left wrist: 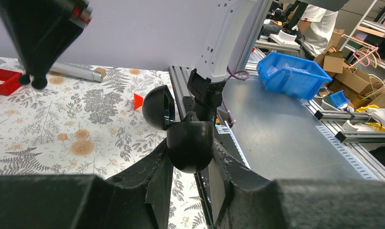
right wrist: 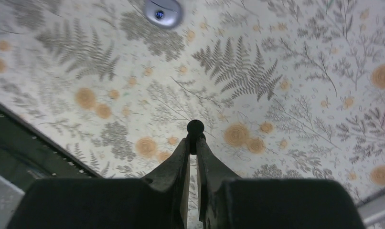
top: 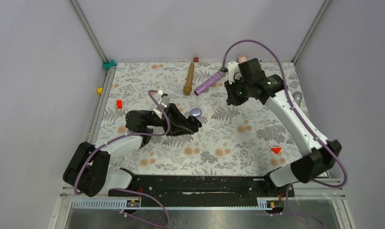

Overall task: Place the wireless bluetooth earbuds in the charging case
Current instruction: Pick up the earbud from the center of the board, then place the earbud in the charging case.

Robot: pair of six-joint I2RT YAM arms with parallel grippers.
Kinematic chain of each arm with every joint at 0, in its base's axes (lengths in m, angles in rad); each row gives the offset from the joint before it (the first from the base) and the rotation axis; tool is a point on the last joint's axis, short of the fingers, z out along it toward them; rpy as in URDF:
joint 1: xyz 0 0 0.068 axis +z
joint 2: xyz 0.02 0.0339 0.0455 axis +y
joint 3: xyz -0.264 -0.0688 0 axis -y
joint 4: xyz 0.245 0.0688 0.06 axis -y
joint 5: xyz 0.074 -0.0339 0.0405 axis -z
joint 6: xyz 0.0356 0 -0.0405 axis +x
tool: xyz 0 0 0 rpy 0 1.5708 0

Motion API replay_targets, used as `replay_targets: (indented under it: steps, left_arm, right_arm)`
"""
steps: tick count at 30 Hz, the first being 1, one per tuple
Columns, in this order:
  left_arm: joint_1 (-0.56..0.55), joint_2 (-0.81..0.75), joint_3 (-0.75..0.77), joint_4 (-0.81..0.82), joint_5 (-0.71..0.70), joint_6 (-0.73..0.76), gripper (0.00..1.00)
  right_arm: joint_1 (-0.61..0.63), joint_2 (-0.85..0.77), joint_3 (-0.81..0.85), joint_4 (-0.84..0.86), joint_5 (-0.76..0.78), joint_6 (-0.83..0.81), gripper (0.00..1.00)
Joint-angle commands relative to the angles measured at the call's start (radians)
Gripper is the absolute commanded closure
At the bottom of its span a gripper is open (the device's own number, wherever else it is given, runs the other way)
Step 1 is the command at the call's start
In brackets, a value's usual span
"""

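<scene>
One black earbud [right wrist: 195, 127], tiny and round-headed, pinched at the very tips of the right end effector [right wrist: 194, 142], fingers pressed almost together on it, raised above the floral-patterned bench [top: 238, 143]. Not yet in the charging case [left wrist: 190, 148]: a clear gap between the two in the overhead view, bud toward the far right, case nearer the middle.

Case black and rounded, clamped by its lower half in the left end effector [left wrist: 189, 161], seemingly lifted off the bench, hinged lid [left wrist: 158, 107] swung open. Hollow of the case turned away from every camera, so no view of any bud already seated inside.

Close to the case, lying on the bench, a small lilac-grey oval pod [top: 196, 112] with a dark dot on top. Impossible to tell whether a bud or a second case.

Further out, two microphones near the far edge, one brown [top: 188, 78], one glittery purple [top: 207, 83]. Also a red block [top: 119, 103] at the left and a red wedge [top: 276, 150] at the right.

Judged progress: roughly midway. Done: case opened and presented, one bud picked up. Left: carrying the bud across, seating it in its socket, probably the same again for any remaining bud.
</scene>
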Motion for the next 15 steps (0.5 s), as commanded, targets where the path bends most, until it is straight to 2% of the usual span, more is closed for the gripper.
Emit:
replay_targets:
  steps: [1, 9, 15]
  left_arm:
    - [-0.008, 0.014, 0.013, 0.055, 0.006, -0.007, 1.00]
    - [-0.018, 0.048, 0.016, 0.054, 0.000, -0.008, 1.00]
    - [-0.023, 0.073, 0.022, 0.054, 0.003, -0.011, 1.00]
  right_arm:
    - [0.003, -0.178, 0.053, 0.067, -0.233, 0.020, 0.88]
    - [0.023, -0.284, 0.060, 0.175, -0.510, 0.111, 0.88]
    - [0.135, -0.266, 0.035, 0.248, -0.582, 0.165, 0.88]
